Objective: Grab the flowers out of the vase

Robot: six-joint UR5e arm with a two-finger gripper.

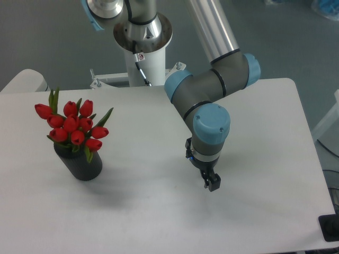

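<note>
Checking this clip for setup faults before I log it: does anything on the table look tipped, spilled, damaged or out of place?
Nothing stands out. The vase stands upright on the white table with the flowers still in it, leaning slightly. No spill or breakage shows. The hand hangs over bare table, well right of the vase, touching nothing.

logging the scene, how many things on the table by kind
flowers: 1 bunch
vase: 1
total: 2, both on the table, with the gripper apart from them
</note>
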